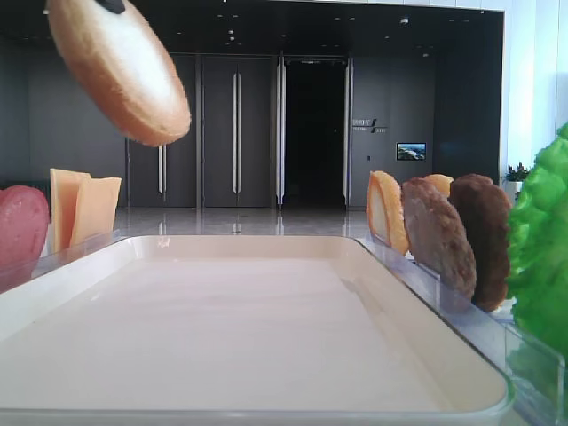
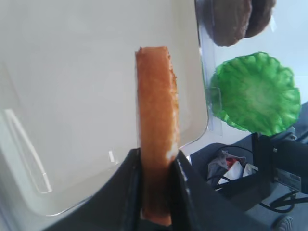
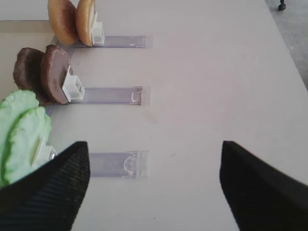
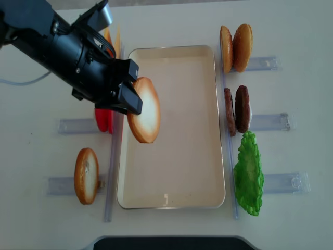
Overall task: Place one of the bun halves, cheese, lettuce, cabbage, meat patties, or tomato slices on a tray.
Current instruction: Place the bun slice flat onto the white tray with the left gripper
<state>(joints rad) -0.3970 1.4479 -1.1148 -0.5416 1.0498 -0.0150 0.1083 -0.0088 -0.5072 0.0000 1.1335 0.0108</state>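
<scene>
Bun half [image 4: 144,110] hangs on edge above the tray [image 4: 171,200], over its left side, not touching it; left gripper [image 2: 156,161] clamped on bun's edge, both fingers pressed vs. crust; right gripper [image 3: 154,185] spread wide, nothing btwn fingers, over table [image 3: 216,72] beside lettuce [image 3: 21,134]; patties [image 3: 45,74] upright in rack nearby.
</scene>
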